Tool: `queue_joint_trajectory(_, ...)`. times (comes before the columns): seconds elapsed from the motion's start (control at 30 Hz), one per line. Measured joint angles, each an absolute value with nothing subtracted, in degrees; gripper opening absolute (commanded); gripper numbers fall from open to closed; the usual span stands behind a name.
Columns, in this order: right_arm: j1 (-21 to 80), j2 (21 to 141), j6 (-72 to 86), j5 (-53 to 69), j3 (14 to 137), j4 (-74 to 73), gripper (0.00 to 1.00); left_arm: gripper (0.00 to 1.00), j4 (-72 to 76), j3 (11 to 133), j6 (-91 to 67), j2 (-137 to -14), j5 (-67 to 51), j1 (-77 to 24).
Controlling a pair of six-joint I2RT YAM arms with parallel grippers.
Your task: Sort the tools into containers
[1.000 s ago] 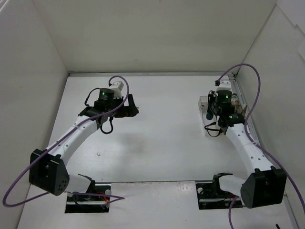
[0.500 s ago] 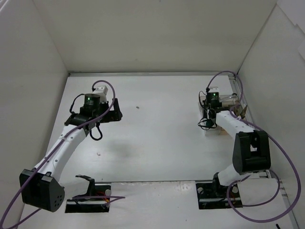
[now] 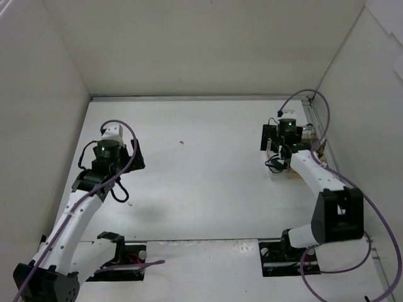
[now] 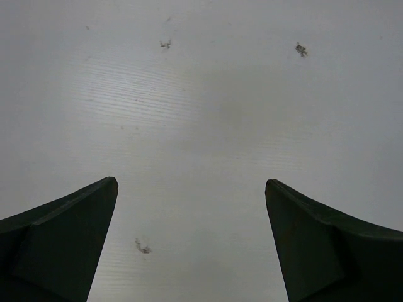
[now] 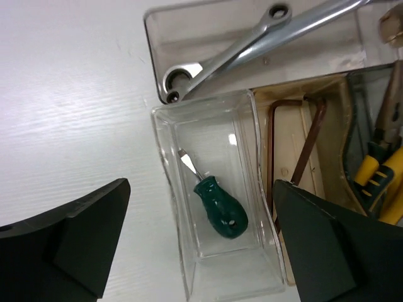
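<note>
My right gripper [image 5: 201,182] hangs open over a cluster of clear containers. Right under it, a stubby green-handled screwdriver [image 5: 219,204] lies loose in one clear bin [image 5: 165,165]. A silver wrench [image 5: 252,44] rests in the bin [image 5: 157,28] beyond. A dark hex key [image 5: 308,138] sits in the tan-bottomed bin [image 5: 337,107] to the right, and yellow-handled pliers [image 5: 385,176] show at the right edge. In the top view the right gripper [image 3: 271,137] is at the bins [image 3: 278,171] by the right wall. My left gripper [image 4: 191,181] is open over bare table, with nothing between its fingers.
A tiny dark scuff mark is on the white table toward the back middle. White walls close in the table at the left, back and right. The left gripper [image 3: 135,158] sits at the left side. Small scuff marks [image 4: 143,246] dot the table under it.
My right gripper has opened above the bins, and the screwdriver now lies free in its bin. The left arm has drawn back toward the left and near side.
</note>
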State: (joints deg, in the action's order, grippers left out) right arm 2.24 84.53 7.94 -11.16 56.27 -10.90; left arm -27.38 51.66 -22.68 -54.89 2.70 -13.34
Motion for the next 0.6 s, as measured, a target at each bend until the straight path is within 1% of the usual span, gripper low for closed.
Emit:
queue_joint_trajectory(0.27,2.24,61.84,12.05,-7.22,56.03,-13.30,0.98,1.00,-29.95,49.30,-22.52,-43.66,15.97,-12.99)
queue_joint_trajectory(0.4,2.24,51.42,13.21,-3.68,54.11,-15.42,0.98,1.00,-30.87,48.73,-22.48,-37.60,20.58,-12.99)
queue_joint_trajectory(0.5,2.26,45.74,14.24,-0.93,52.38,-18.02,0.98,1.00,-32.08,47.99,-22.50,-34.30,22.44,-12.99)
queue_joint_trajectory(0.6,3.31,42.65,14.76,0.51,51.42,-21.06,0.98,1.00,-33.71,47.99,-22.52,-32.34,23.70,-12.99)
